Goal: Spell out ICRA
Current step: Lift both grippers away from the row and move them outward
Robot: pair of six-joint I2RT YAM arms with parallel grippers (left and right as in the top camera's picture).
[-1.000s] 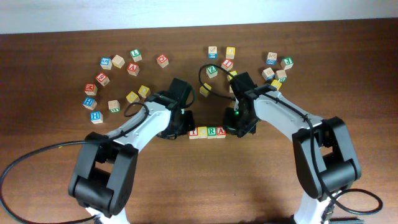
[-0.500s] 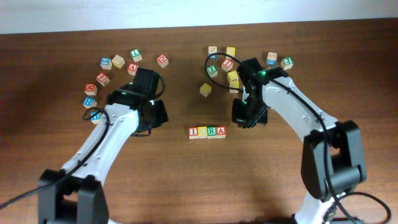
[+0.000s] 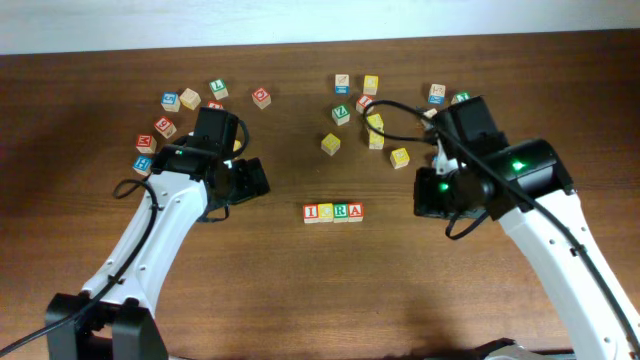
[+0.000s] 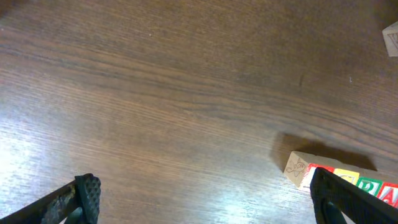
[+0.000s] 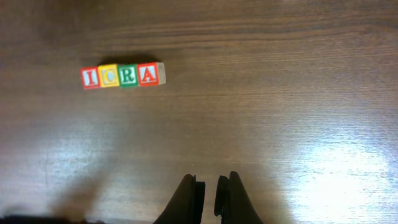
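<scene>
1. The row of four small wooden letter cubes with coloured faces (image 3: 333, 212) sits about mid-tabletop and runs parallel to the far edge. The right wrist view reads I-C-R-A (image 5: 122, 76), with the blocks touching side to side. I judge the word complete.
2. The left gripper (image 3: 248, 181) has its jaws spread wide and holds nothing. Its wrist view shows bare wood between the fingertips (image 4: 87, 190). The I end of the row (image 4: 298, 169) is well below and to the right of its fingers, and they don't touch.
3. The right gripper (image 3: 432, 195) is closed and empty, with its fingers (image 5: 188, 190) nearly together. It sits well apart from the A end of the row.
4. Handling, as a judgement: the cubes look light, rigid and not fragile.
   - The flat faces suit a parallel pinch on two opposite sides.
   - The painted letter faces may be a bit slick, and the bare wood sides should grip better.
5. Where to grip: the inner blocks only expose the faces towards the far and near edges, so pinch across those. The end blocks also offer one free end face.
6. Risk: the blocks are so light that any brush will skew the row or open a gap.
7. The dark brown wood-grain tabletop (image 3: 320, 300) is smooth with some glare, so the cubes will slide on it easily.
8. Spare loose letter cubes lie scattered near the far edge in a left cluster (image 3: 190, 99) and a right cluster (image 3: 371, 84). A few yellow cubes lie between those clusters and the row.
</scene>
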